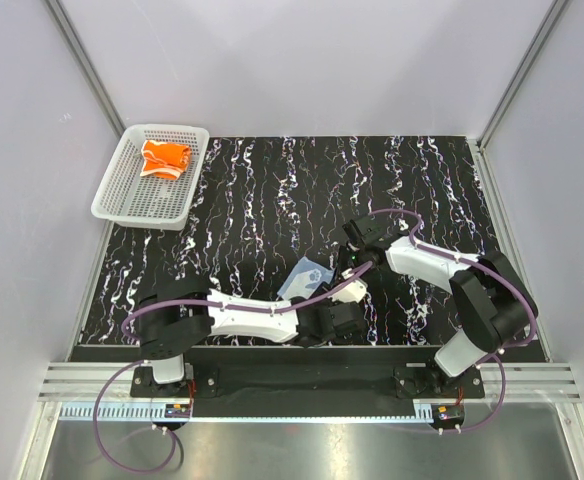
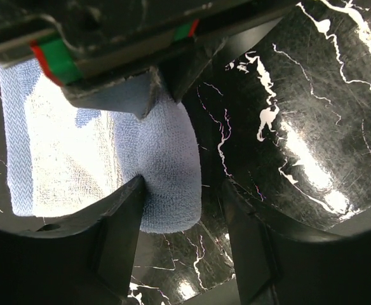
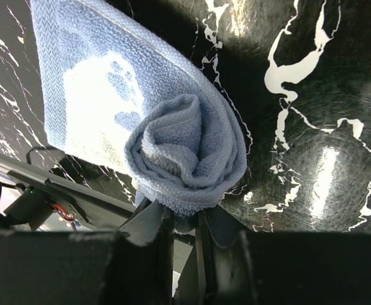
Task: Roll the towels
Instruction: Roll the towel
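1. The blue towel (image 1: 305, 277) lies near the front middle of the black, white-veined surface (image 1: 272, 190), between the two arms.
2. In the right wrist view, one end of the blue towel (image 3: 185, 159) is wound into a loose spiral. The rest spreads flat away from the roll, showing a pale print with paw marks.
3. The right claw (image 3: 184, 219) is nearly closed, its two fingers pinching the bottom of the rolled end.
4. In the left wrist view, the right claw (image 2: 144, 95), marked with red and green tape, comes in from above and presses on the cloth.
5. The left claw (image 2: 182, 184) stands open, straddling the rolled edge of the blue towel (image 2: 166, 165). One finger (image 2: 125, 216) touches the cloth; the other finger (image 2: 246, 222) stands clear of it over the bare surface, so it grips nothing.
6. From above, the left claw (image 1: 347, 292) and the right claw (image 1: 357, 262) meet just beside the towel's right edge.
7. The orange towel (image 1: 165, 158) sits crumpled in the white basket (image 1: 137, 195) at the far left corner, well apart from both arms.
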{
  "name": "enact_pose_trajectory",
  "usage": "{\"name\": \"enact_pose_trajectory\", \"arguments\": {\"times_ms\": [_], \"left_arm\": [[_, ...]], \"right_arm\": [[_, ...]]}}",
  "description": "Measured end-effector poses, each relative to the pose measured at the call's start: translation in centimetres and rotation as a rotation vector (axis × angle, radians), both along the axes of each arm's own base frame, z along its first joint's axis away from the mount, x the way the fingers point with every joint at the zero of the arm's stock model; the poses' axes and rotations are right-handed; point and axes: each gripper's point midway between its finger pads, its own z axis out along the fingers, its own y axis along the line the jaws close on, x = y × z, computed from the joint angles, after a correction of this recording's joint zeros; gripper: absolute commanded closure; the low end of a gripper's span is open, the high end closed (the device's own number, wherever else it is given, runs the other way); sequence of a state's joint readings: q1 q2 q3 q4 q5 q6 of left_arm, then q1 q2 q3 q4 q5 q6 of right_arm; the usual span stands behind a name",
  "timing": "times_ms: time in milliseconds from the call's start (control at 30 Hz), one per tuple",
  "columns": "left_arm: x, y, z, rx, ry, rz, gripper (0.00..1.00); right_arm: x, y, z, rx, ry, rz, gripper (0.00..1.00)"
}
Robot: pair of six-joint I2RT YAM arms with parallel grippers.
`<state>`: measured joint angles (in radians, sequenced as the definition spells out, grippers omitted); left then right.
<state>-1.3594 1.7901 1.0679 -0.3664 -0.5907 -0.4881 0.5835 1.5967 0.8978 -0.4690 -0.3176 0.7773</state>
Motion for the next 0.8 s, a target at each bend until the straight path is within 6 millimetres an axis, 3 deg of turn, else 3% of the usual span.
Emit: {"name": "enact_pose_trajectory", "arguments": {"times_ms": [100,133,267,367,600,800], "left_arm": [[0.1,0.1,-0.2,0.002,0.001,0.004,0.54],[0.2,0.2,-0.4,0.006,0.000,0.005,0.66],[0.6,0.3,-0.7,0.016,-0.010,0.013,0.91],[0.7,0.2,-0.7,0.013,-0.011,0.012,1.00],[0.8,0.4,-0.6,-0.063,0.036,0.001,1.00],[1.2,0.7,-0.3,-0.172,0.126,-0.009,1.00]], "right_arm": [[-0.1,0.2,0.1,0.013,0.007,0.006,0.86],[-0.2,0.3,0.2,0.016,0.008,0.009,0.86],[-0.3,0.6,0.5,0.037,0.013,0.025,0.85],[-0.4,0.8,0.7,0.052,0.011,0.038,0.85],[-0.4,0.9,0.7,0.057,0.007,0.048,0.69],[-0.9,0.4,0.5,0.036,0.026,0.059,0.39]]}}
